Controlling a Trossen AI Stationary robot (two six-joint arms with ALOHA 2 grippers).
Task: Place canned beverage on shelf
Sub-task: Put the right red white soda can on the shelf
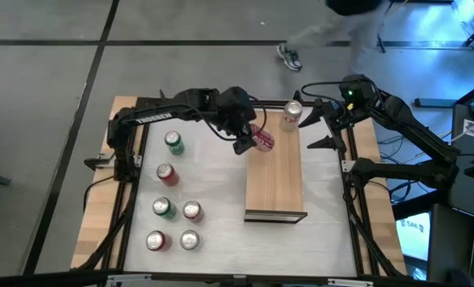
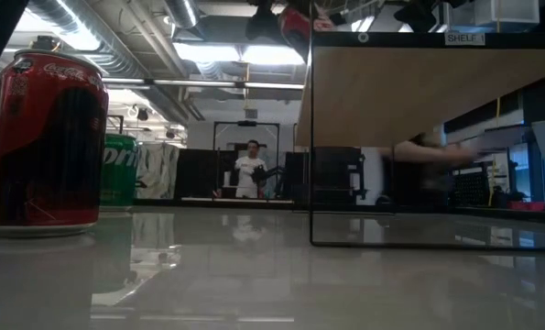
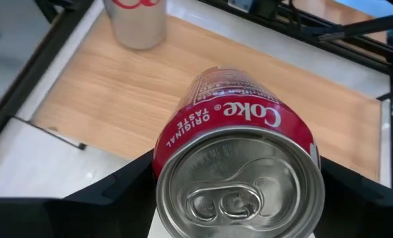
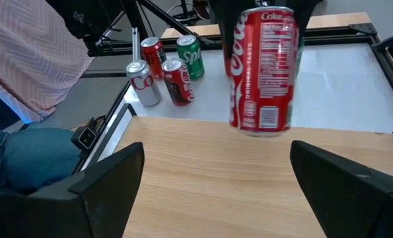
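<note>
A red Coke can (image 1: 264, 140) hangs over the far left part of the light-wood shelf (image 1: 275, 179), with my left gripper (image 1: 248, 139) shut on it. The right wrist view shows this can (image 4: 262, 69) clear above the shelf board (image 4: 203, 172). A silver can (image 1: 292, 115) stands on its base at the shelf's far end. My right gripper (image 1: 317, 129) waits open by the shelf's far right corner, nothing between its fingers (image 4: 110, 178). My left gripper pinches the Coke can between its two fingers, on opposite sides of the can's wall near its top end (image 3: 164, 149). The fingers come slanting down from the table's left. The can hangs clear of the shelf, its base tilted down and away from the gripper.
Several red, green and silver cans (image 1: 173, 199) stand on the white tabletop left of the shelf; one red can (image 2: 43, 137) is close to the low camera. Black frame bars (image 1: 352, 199) edge the table. A person's leg (image 4: 24, 158) is beside the table.
</note>
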